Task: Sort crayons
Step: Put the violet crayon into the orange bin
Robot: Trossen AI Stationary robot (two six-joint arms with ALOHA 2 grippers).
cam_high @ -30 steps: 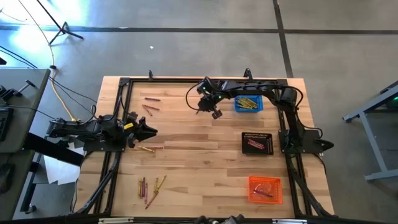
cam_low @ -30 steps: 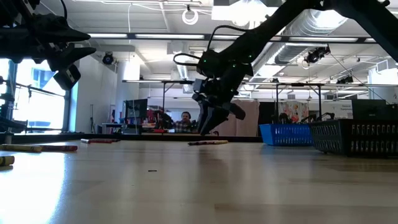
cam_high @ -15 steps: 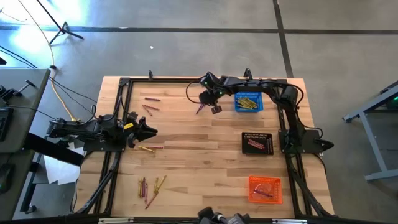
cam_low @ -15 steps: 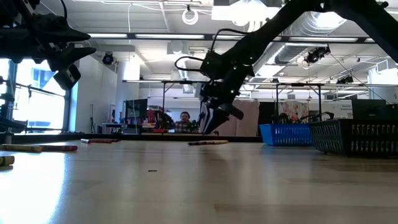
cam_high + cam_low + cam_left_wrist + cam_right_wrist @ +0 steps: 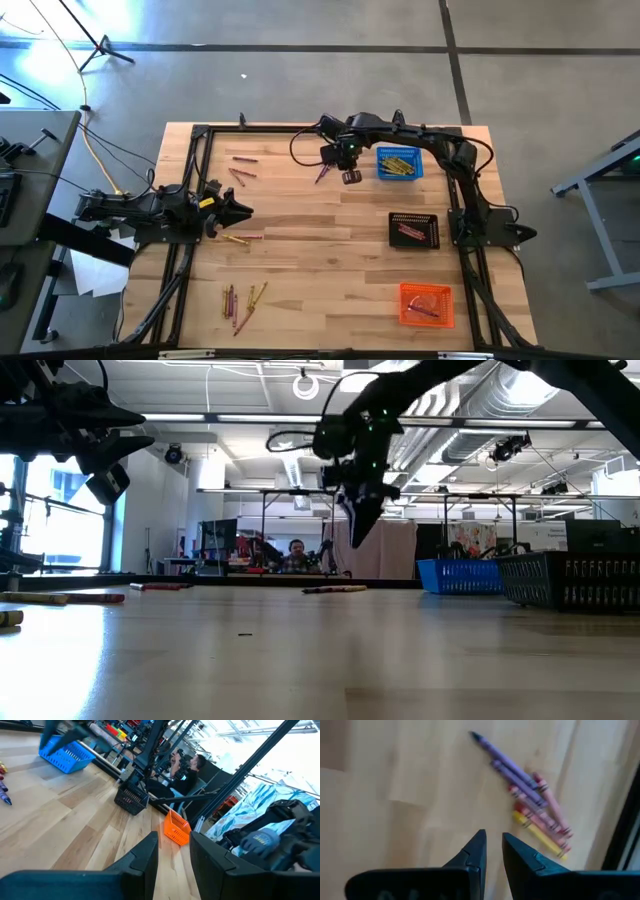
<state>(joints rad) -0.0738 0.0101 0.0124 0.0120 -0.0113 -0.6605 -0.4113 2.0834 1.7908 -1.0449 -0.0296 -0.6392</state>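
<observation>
Wooden worktop [image 5: 330,260], framed by a dark rail, stands in an open workshop. Findings for your next move follow.

1. Right gripper [image 5: 348,172]: raised clear of the surface near the far edge, just beside the blue basket [image 5: 399,163]. In its wrist view the fingers [image 5: 475,851] stand only narrowly apart, with bare wood showing through the gap. It is released and carries nothing.

2. Target: a small cluster of crayons [image 5: 532,800] (two purple, pink ones and a yellow) lying touching side by side. From above, only a purple streak [image 5: 321,174] is plain. It lies just beside this gripper, on the side away from the blue basket, towards the left arm's edge.

3. Governing relation: the cluster is ahead of the fingertips, not beneath them, and its long axis runs slantwise across the line of the fingers. In my judgement you must shift towards the cluster, turn the wrist so the fingers close across the sticks, then descend.

4. Left gripper [image 5: 243,211]: released and empty, waiting at its own edge about halfway along, well apart from this cluster. The right arm is plainly the nearer.

5. Other loose crayons lie near the left arm's edge [image 5: 243,300], and the black basket [image 5: 413,229] and orange basket [image 5: 427,304] each hold some.
</observation>
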